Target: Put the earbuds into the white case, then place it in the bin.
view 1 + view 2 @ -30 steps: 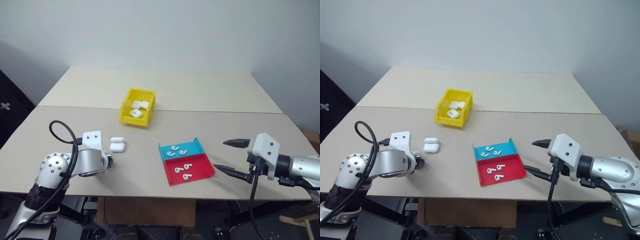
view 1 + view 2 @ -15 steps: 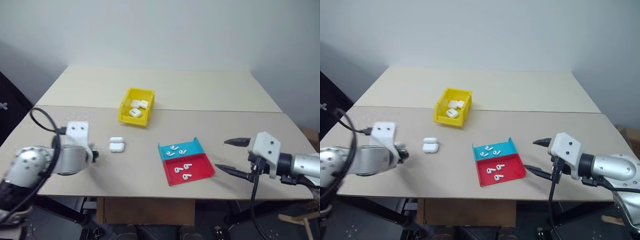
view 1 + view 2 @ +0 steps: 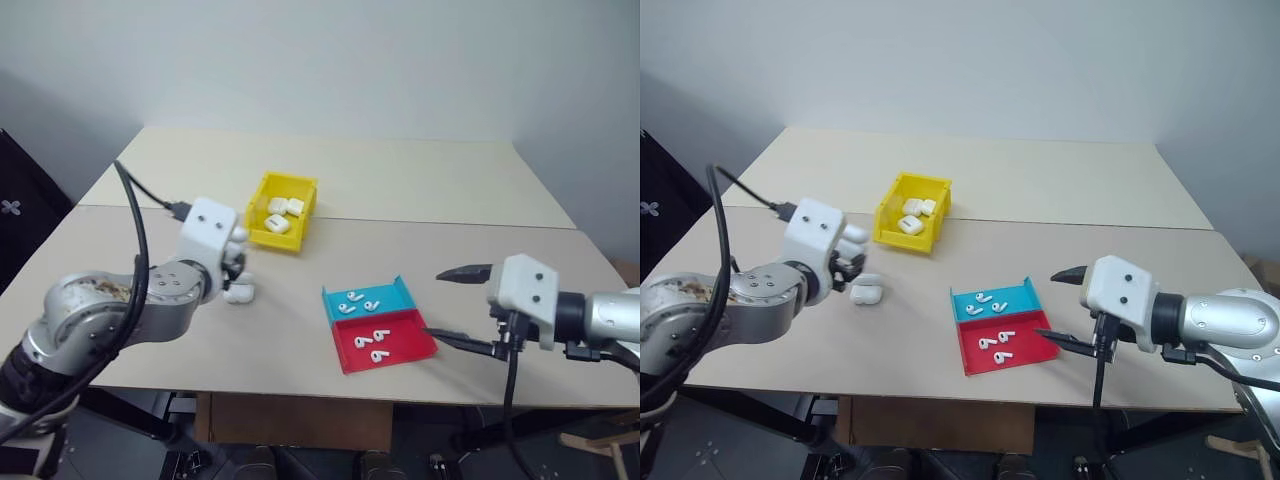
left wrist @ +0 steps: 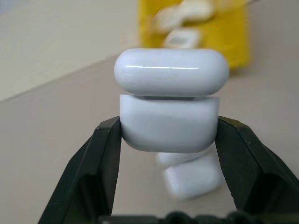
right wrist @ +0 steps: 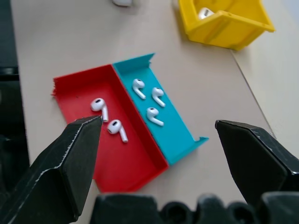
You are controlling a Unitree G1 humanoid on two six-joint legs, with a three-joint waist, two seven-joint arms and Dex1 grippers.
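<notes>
A plain pale wall [image 3: 320, 60] fills the upper frame. Two beige tabletops [image 3: 400, 180] meet along a seam across the middle. Dark floor [image 3: 300, 460] and a cardboard box [image 3: 300, 420] show along the bottom edge.

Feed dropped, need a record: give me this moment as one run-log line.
left gripper: shut on white case, lid open, lifted | right gripper: open above trays | earbuds: in trays | bin: holds cases

arms: silver metal | wrist housings: white | end effector fingers: black | cables: black
</notes>
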